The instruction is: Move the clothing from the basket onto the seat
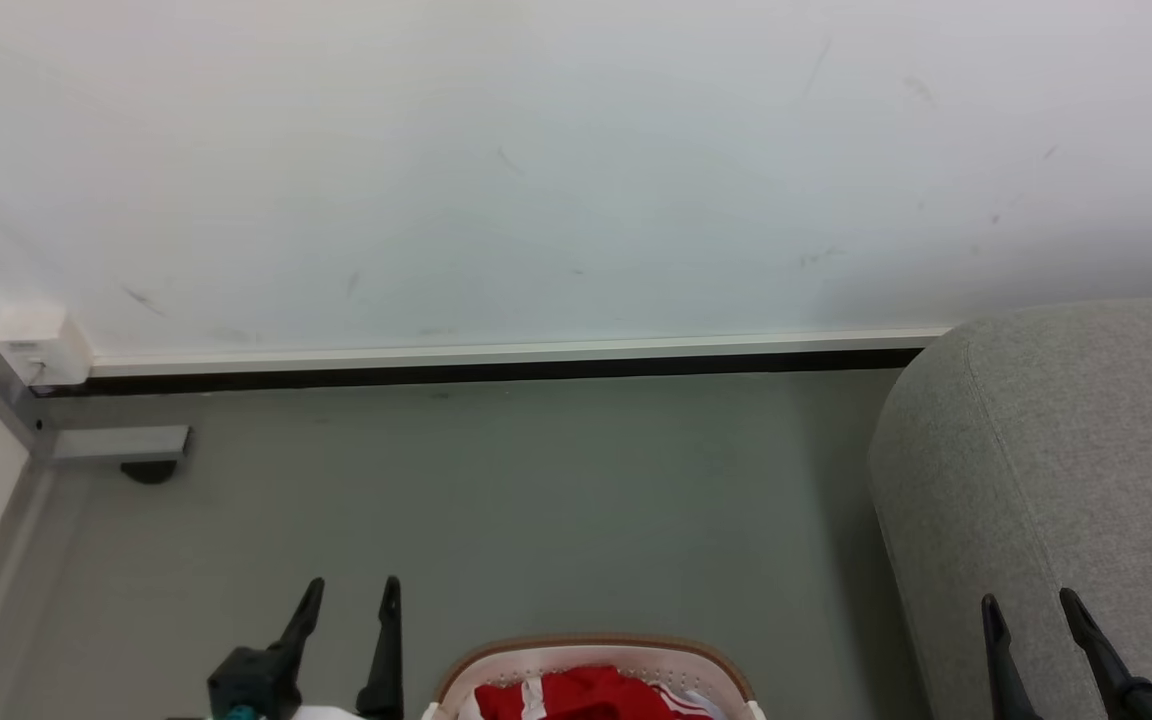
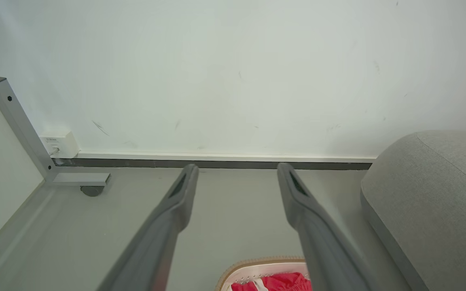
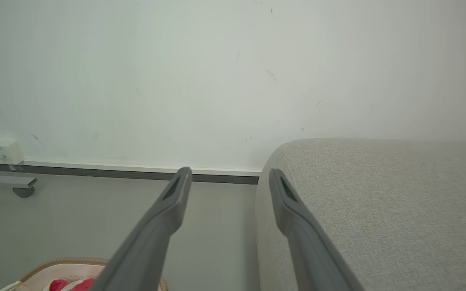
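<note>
Red clothing (image 1: 591,695) with white stripes lies in the white perforated basket (image 1: 591,650) with a brown rim, at the bottom middle of the head view. The basket (image 2: 257,266) and clothing (image 2: 281,282) also peek in at the bottom of the left wrist view. The grey woven seat (image 1: 1066,470) fills the right side. My left gripper (image 1: 351,590) hangs open just left of the basket, holding nothing. My right gripper (image 1: 1031,603) stands open over the seat's near edge, empty. In the right wrist view the seat (image 3: 378,210) lies under the right gripper (image 3: 229,173), and the basket (image 3: 63,266) sits lower left.
A white wall with a dark baseboard (image 1: 496,370) runs across the back. At the left stands a grey metal frame with a foot and caster (image 1: 141,455) and a white socket box (image 1: 36,345). Grey floor (image 1: 496,500) lies between basket, wall and seat.
</note>
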